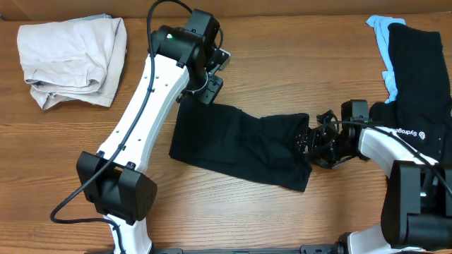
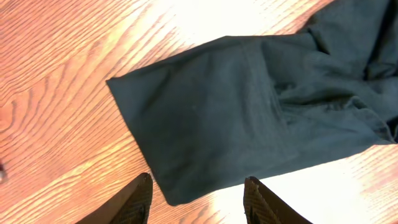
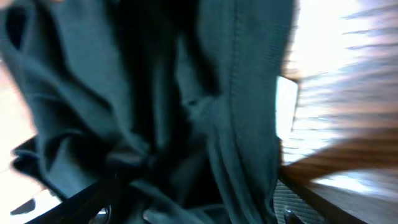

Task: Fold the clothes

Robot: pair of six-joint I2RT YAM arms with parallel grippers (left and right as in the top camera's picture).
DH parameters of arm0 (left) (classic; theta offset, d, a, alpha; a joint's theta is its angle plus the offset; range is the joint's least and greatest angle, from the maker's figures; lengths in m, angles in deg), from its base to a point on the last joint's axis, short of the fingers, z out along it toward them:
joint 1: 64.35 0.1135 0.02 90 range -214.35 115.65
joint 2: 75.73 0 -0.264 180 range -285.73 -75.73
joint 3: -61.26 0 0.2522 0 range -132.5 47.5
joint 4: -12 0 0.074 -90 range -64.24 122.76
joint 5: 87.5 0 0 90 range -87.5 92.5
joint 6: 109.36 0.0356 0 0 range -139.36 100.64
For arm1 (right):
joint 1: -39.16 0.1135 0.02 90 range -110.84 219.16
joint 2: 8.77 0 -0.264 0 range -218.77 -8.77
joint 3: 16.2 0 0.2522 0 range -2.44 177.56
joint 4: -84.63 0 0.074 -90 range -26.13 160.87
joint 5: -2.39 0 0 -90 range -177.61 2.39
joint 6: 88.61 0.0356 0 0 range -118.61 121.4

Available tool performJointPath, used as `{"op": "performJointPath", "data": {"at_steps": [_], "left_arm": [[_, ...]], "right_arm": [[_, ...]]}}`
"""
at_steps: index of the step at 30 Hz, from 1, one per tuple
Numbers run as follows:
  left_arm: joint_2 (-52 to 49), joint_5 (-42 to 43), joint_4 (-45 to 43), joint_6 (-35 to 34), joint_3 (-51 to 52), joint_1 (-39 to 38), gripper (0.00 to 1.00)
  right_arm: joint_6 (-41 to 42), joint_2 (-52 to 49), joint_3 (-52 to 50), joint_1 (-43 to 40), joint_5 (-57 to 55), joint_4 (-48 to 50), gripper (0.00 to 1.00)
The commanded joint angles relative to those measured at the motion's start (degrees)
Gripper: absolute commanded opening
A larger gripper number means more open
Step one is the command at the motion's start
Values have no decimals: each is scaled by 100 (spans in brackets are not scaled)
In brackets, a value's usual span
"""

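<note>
**Hovering left jaws, right jaws wide in cloth**

Lying crumpled at the far left of the brown wooden table (image 1: pixel 282 56) is a pale beige folded garment (image 1: pixel 70 60). The left gripper (image 1: pixel 210 86) hangs above the upper left corner of the plain black T-shirt (image 1: pixel 240 144), which lies flattened in a slanted band across the table's middle. Its jaws are partly spread, with nothing between them and the cloth below untouched. At the shirt's bunched right end sits the right gripper (image 1: pixel 314 144), jaws spread wide, with rumpled black fabric between the fingers (image 3: pixel 81 199) and touching them, not pinched. At the far right a black T-shirt with white logo text (image 1: pixel 424 92) rests on a light-blue fabric piece (image 1: pixel 385 32).
</note>
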Motion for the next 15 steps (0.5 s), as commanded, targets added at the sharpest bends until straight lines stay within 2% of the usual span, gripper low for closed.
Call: {"op": "performJointPath", "data": {"at_steps": [1,5,9,10,13,15], "left_arm": [[35,-103,0,-57,-107,129,50],[35,-103,-4,-57,-107,166,50],[35,-107,-4,-57,-107,190,50],[35,-127,-7,-57,-107,205,50],[35,-175,-7,-55,-105,264,50],[35,-282,-20,-59,-107,304,49]], "right_arm": [[-42,-138,-369,7,732,293,79],[-61,-138,-380,7,1440,533,74],[-61,-138,-380,31,1539,584,59],[-61,-138,-380,39,1532,605,52],[-46,-138,-378,26,1515,769,23],[7,-136,-334,-63,1445,846,13]]}}
